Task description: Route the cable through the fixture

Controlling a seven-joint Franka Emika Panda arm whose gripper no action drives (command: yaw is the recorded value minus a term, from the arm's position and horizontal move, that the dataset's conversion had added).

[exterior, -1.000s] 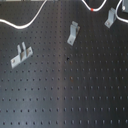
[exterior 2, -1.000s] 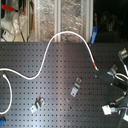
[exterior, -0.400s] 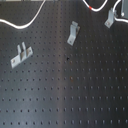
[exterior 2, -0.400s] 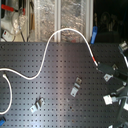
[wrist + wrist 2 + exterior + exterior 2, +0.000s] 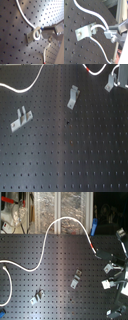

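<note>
The white cable [image 5: 47, 239] runs from the second exterior view's left, arches up, and drops to its red-orange band [image 5: 93, 245] by the arm. In both wrist views the cable [image 5: 36, 33] loops through a small grey metal bracket [image 5: 85, 31] of the fixture bolted to the black pegboard. My gripper [image 5: 112, 35] sits right beside that bracket, its fingers close together on the cable [image 5: 101, 23]. The first exterior view has the gripper [image 5: 119, 78] at the top right, over the rightmost bracket [image 5: 108, 84], with the red band [image 5: 89, 70] nearby.
Two more grey brackets stand on the pegboard: a middle one [image 5: 73, 97] and a left one [image 5: 20, 119]. The second exterior view shows them too, the middle bracket [image 5: 76, 280] and the left bracket [image 5: 36, 297]. Shelving and clutter [image 5: 15, 212] lie behind the board.
The cable's red-banded end has shifted slightly by the right bracket. The gripper has moved down and sideways, and the other brackets stay put.
</note>
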